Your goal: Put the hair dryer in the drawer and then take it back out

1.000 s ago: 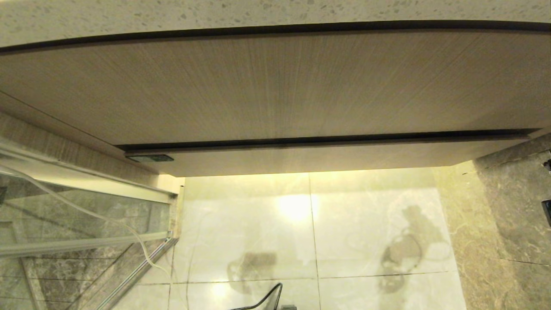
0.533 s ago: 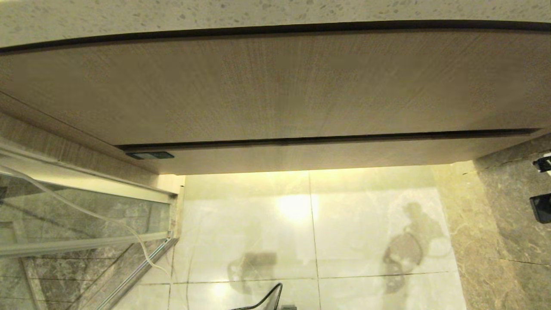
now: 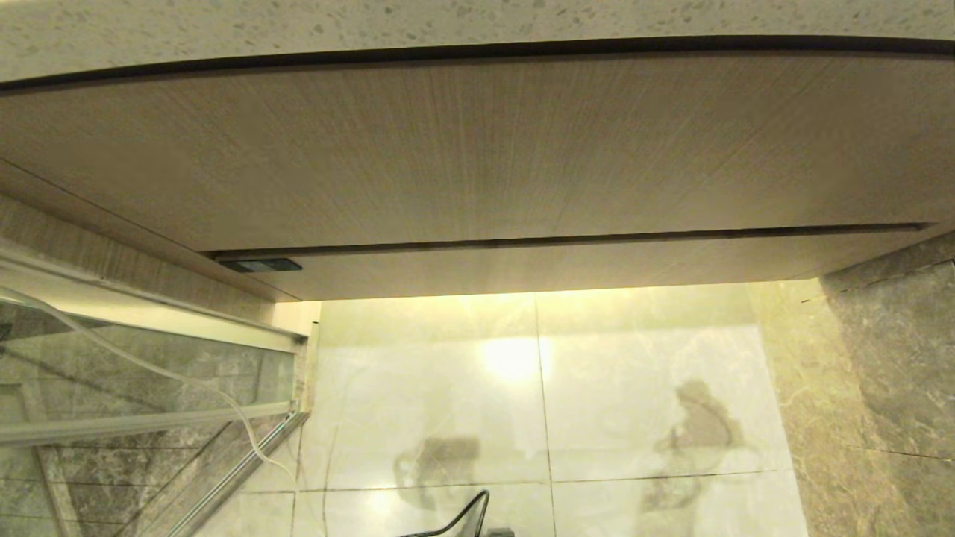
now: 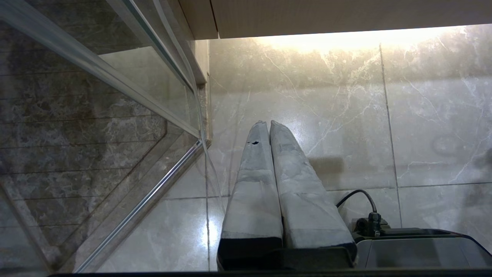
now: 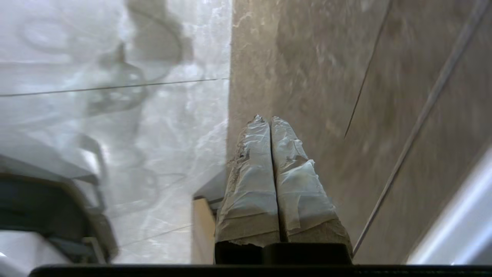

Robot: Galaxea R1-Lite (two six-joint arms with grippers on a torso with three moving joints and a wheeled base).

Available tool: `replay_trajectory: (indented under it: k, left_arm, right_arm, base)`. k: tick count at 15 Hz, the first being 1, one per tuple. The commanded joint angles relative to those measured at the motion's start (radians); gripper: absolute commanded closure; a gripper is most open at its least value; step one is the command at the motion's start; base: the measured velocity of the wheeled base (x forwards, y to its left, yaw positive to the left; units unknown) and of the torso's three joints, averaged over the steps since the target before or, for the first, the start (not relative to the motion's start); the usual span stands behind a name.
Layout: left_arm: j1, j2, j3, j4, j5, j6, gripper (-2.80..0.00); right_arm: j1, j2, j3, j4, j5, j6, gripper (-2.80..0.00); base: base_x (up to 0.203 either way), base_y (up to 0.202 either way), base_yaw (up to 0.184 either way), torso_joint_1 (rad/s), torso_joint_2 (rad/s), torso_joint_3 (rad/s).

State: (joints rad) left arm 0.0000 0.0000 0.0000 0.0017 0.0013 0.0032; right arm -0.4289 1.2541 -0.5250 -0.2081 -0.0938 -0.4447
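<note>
The drawer (image 3: 567, 265) is the shallow pale wood-grain front under the taller wood-grain panel (image 3: 477, 149); it sits pushed in, with only a thin dark gap above it. The hair dryer shows in no view. My left gripper (image 4: 268, 123) hangs low over the pale floor tiles beside the glass door, shut with nothing in it. My right gripper (image 5: 267, 117) is shut and empty too, low by the dark stone wall, outside the head view.
A speckled stone countertop (image 3: 448, 19) tops the cabinet. A glass shower door with a metal frame (image 3: 112, 373) stands on the left, a dark marble wall (image 3: 895, 358) on the right. A black cable (image 3: 459, 518) loops at the bottom edge over the glossy floor (image 3: 634, 373).
The dark gap above the drawer front has narrowed as the front slid inward. The right arm's parts seen at the head view's right edge have left that view.
</note>
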Motion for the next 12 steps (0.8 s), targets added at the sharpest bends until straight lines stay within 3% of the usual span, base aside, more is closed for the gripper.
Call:
replay_trajectory:
  k: [1,7,10,12]
  left_arm:
    - [0.0,0.0,0.0,0.0,0.0,0.0,0.0]
    - [0.0,0.0,0.0,0.0,0.0,0.0,0.0]
    - [0.0,0.0,0.0,0.0,0.0,0.0,0.0]
    - [0.0,0.0,0.0,0.0,0.0,0.0,0.0]
  right_arm:
    - [0.094,-0.346,0.126,0.025,-0.048,0.064,0.0]
    - [0.392,-0.95,0.44,0.153,-0.062,0.291,0.0]
    - [0.426,-1.114,0.488,0.206,0.059,0.363,0.0]
    - [0.429,-1.22,0.492,0.235,0.088,0.376,0.0]
  base:
    - [0.0,0.0,0.0,0.0,0.0,0.0]
    - [0.0,0.0,0.0,0.0,0.0,0.0]
    - [0.0,0.0,0.0,0.0,0.0,0.0]
    - [0.0,0.0,0.0,0.0,0.0,0.0]
